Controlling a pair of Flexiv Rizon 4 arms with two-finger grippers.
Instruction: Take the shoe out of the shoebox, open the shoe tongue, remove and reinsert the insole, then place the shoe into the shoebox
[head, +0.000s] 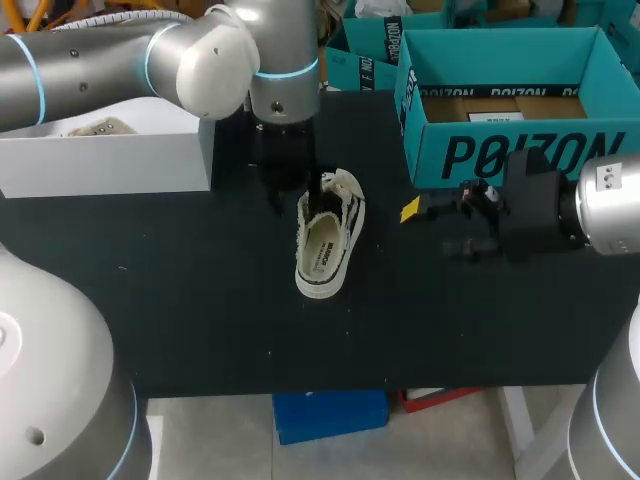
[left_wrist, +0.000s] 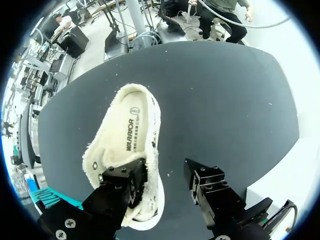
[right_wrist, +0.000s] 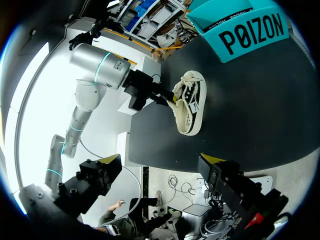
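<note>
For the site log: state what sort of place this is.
Probably a robotics lab test bench: a left arm and right arm hang over a black table holding a white canvas shoe and an open teal shoebox.

Overhead + wrist cams, shoe (head: 328, 240) shared

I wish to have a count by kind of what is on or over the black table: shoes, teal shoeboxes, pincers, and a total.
Shoe: 2
Teal shoebox: 1
Pincer: 2, left pincer and right pincer
Total: 5
</note>
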